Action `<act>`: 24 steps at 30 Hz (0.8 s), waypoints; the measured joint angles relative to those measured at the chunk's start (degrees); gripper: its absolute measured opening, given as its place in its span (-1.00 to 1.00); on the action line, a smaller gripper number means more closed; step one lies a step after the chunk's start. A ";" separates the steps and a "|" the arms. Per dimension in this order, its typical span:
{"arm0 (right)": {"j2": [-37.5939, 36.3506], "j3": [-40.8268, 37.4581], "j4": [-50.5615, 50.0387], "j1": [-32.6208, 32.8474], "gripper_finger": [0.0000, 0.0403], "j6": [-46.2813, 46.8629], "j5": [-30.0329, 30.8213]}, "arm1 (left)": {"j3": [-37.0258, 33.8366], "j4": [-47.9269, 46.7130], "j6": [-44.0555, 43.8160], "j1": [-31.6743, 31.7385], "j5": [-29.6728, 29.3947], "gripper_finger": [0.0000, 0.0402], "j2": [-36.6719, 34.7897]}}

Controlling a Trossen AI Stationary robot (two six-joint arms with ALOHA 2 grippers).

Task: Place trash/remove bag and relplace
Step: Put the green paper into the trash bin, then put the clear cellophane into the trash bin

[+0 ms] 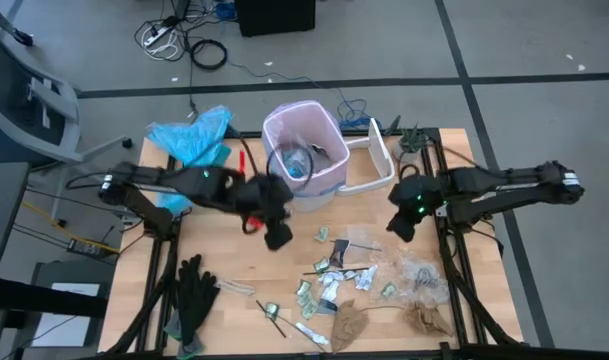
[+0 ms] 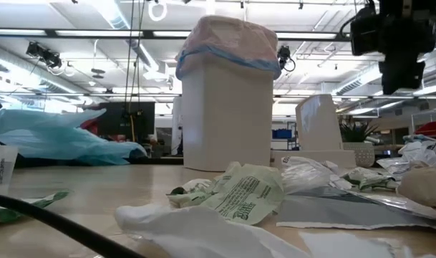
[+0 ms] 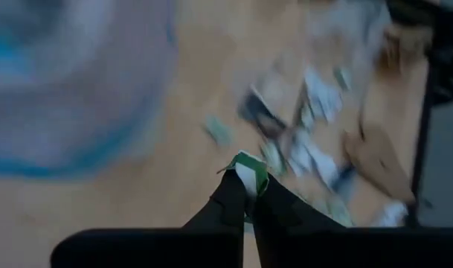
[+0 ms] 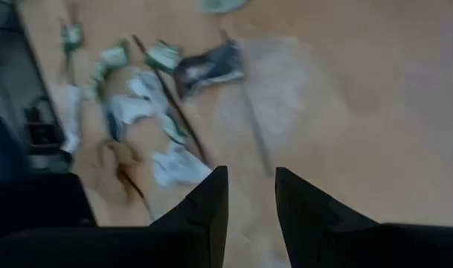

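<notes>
I read this as a robotics lab or workshop hall: wooden table [image 1: 234, 280] on a grey floor [image 1: 544, 40] marked with dark tape lines, loose cables [image 1: 179, 40] coiled there, strip lights [image 2: 81, 32] under an open industrial ceiling.

Wooden table [image 1: 224, 272] — bin [image 1: 304, 152], trash [image 1: 354, 280], gloves [image 1: 194, 292].

One white bin [image 1: 306, 150]; one pink bag [image 1: 284, 125] lining it; one blue bag [image 1: 189, 135]; two black gloves [image 1: 194, 290].

Left claw [image 3: 248, 195] pinched, right claw [image 4: 251, 195] parted
</notes>
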 joint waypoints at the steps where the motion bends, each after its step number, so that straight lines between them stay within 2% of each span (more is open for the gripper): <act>1: 0.00 -1.43 3.43 1.00 -0.50 1.27 -0.04 | 1.77 -0.07 2.22 1.15 -0.99 -0.91 0.04; 5: 0.00 -5.59 15.35 4.59 -0.51 5.44 0.05 | 6.35 2.21 11.20 6.89 -3.37 -0.85 -0.02; 9: -0.02 -7.24 22.45 7.55 -0.51 7.42 0.55 | 7.94 6.41 14.32 13.18 -4.12 -0.83 0.04; 11: -0.02 -7.38 23.25 8.72 -0.51 7.44 0.99 | 7.98 8.25 14.35 16.05 -3.65 -0.82 0.04; 16: -0.02 -7.38 23.70 11.19 -0.51 8.00 1.81 | 7.98 8.65 15.05 20.43 2.28 -0.67 0.33; 24: -0.02 -7.38 23.73 14.21 -0.52 10.92 1.62 | 7.95 8.50 15.92 20.85 3.60 -0.41 0.42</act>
